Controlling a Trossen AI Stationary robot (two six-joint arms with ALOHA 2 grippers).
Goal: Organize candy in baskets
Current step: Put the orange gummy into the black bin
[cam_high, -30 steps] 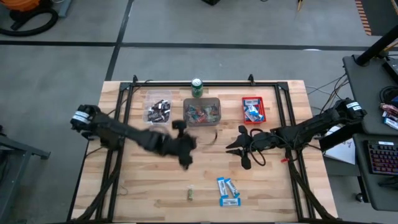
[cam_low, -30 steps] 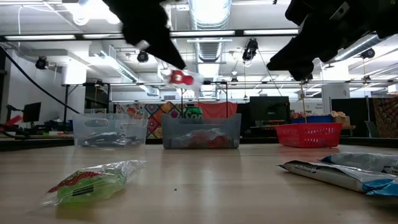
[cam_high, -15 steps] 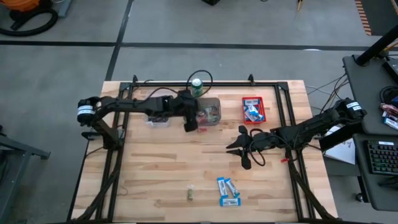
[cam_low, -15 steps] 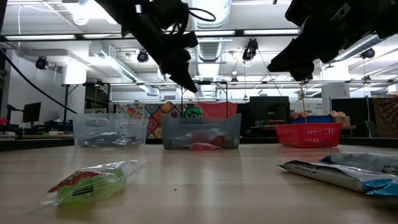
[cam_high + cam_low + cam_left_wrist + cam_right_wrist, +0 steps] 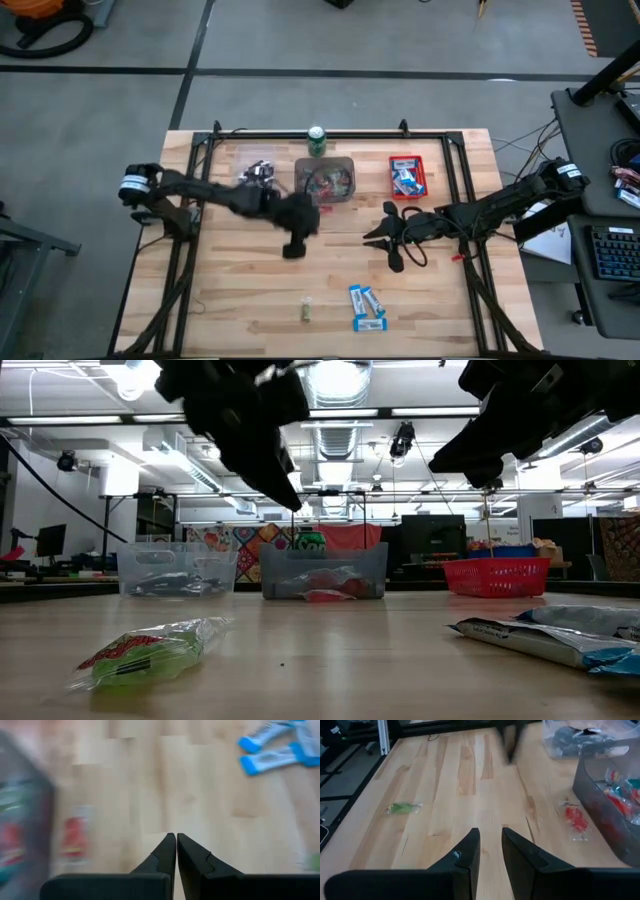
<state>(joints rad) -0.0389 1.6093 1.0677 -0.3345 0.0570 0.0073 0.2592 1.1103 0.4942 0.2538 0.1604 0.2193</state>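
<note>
High view: left gripper (image 5: pixel 292 247), fingers pinched together and empty, hangs over bare table below the grey bin (image 5: pixel 325 180); right gripper (image 5: pixel 385 238), slightly parted, waits mid-table.

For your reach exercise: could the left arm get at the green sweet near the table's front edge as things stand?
Probably yes. The left gripper hangs over bare wood, jaws shut and empty, and nothing lies between it and the green sweet. The blue bars sit off to one side.

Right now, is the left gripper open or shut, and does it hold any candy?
Shut and empty: in the left wrist view the left gripper has its fingertips pressed together with nothing between them, above bare table.
</note>
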